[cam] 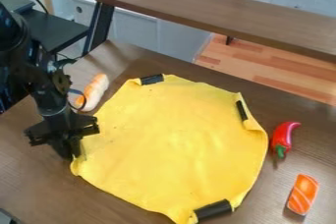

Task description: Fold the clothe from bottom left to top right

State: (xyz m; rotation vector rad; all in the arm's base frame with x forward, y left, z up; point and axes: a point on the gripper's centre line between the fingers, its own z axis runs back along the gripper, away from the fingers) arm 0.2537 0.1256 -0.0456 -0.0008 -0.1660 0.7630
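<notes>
The yellow cloth lies spread out on the brown table, a rough round with black strips at several places along its rim. At its left edge, low down, the black gripper hangs right against the fabric. The cloth's lower left corner shows just below and beside it. Part of the left edge is hidden behind the gripper, and whether fabric is held there cannot be made out.
Right of the cloth lie a red pepper and an orange sushi piece. A bread-like toy rests behind the gripper, near the cloth's upper left side. A raised brown shelf crosses the back above the table.
</notes>
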